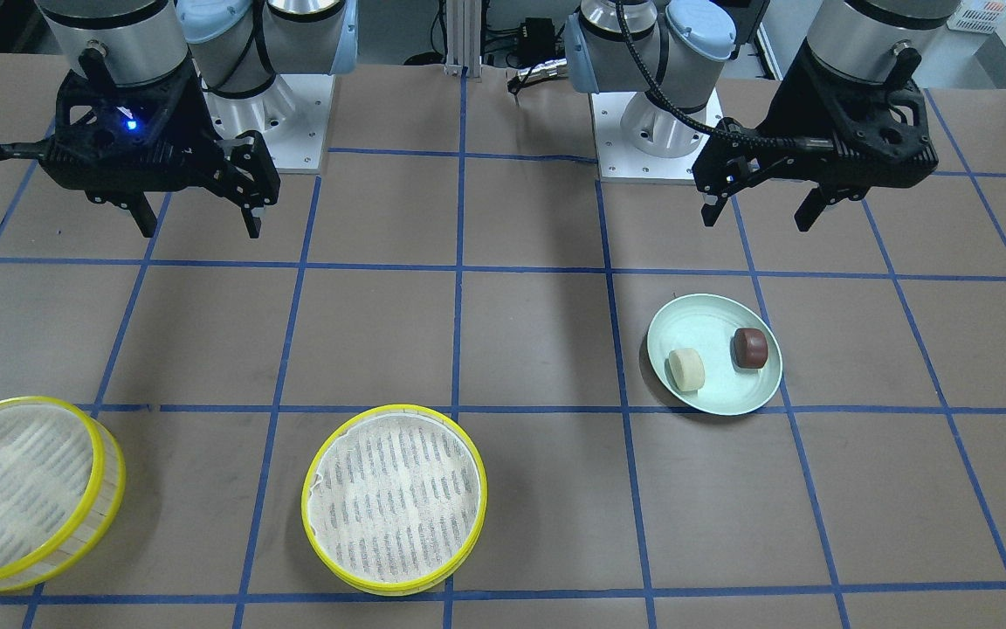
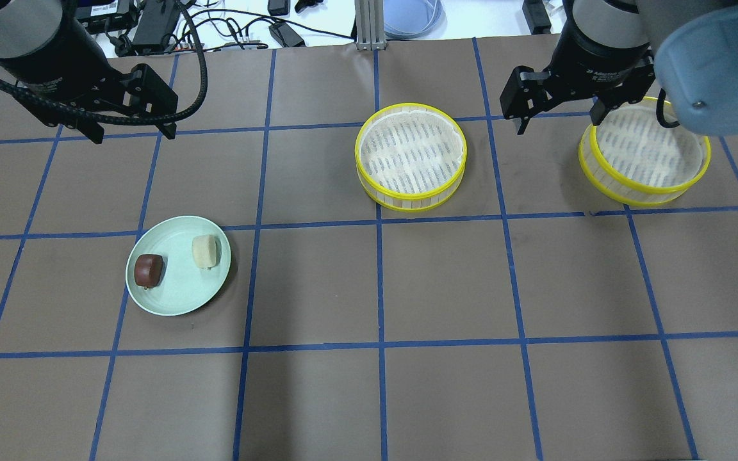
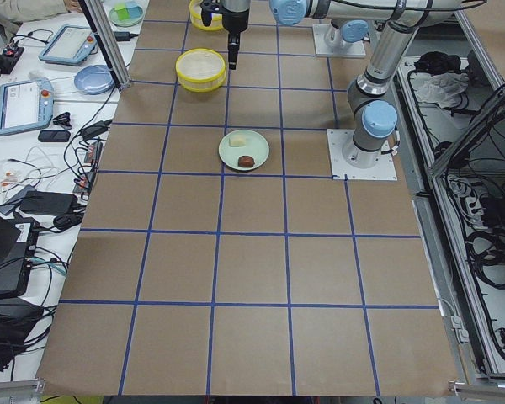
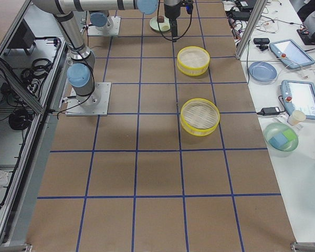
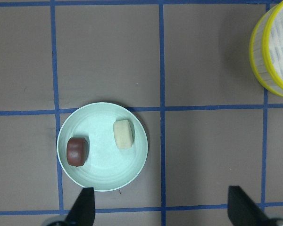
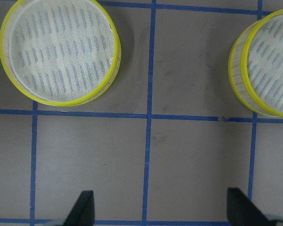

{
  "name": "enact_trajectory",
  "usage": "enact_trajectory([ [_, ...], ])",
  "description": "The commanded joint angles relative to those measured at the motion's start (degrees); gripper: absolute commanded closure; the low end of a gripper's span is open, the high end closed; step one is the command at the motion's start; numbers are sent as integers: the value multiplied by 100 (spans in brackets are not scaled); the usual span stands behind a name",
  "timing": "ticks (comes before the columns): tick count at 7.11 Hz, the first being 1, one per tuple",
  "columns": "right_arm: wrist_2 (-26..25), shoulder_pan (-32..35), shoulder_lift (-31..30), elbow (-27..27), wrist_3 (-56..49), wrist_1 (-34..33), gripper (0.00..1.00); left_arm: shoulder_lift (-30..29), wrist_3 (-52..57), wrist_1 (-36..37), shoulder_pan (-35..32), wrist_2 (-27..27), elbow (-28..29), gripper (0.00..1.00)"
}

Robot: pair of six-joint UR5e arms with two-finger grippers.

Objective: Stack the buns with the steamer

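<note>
two robot arms are hovering over a brown paper-covered table (image 1: 538,349) marked off in blue tape squares. the left gripper (image 1: 758,216) is hanging above the table on the robot's side of a green plate (image 1: 686,313), its two fingers spread wide and gripping nothing. the plate is sitting on the robot's left half of the table, and it is carrying both buns: the cream bun (image 1: 686,369) is lying towards the table's middle and the brown bun (image 1: 750,348) towards the outer side. the two are resting apart and not touching, each appearing tipped onto its edge. in the left wrist view the plate is showing ahead of the fingers, nearer one finger than the other. the right gripper (image 1: 202,229) is also hanging clear of the table with its fingers parted and nothing between them. both yellow-rimmed steamer tiers are standing upright on the far side of the table from the robot, well apart from each other and from the plate. the middle steamer tier (image 1: 394,498) is sitting near the table's centre line, and the end steamer tier (image 1: 18,489) is sitting out on the robot's right. both are showing only their white gauze lining. in the right wrist view the two tiers are appearing ahead of the open fingers, one towards each upper corner.
</note>
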Motion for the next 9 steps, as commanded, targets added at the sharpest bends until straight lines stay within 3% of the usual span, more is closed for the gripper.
enact_trajectory([
  [1, 28, 2, -42, 0, 0, 148, 0, -4, -17, -33, 2, 8, -17, 0],
  [7, -42, -207, 335, -27, -343, -219, 0, -101, -156, 2, 116, -53, -315, 0],
  [9, -50, -358, 546, -306, -579, -211, 0, -110, -97, 2, 256, -45, -333, 0],
])
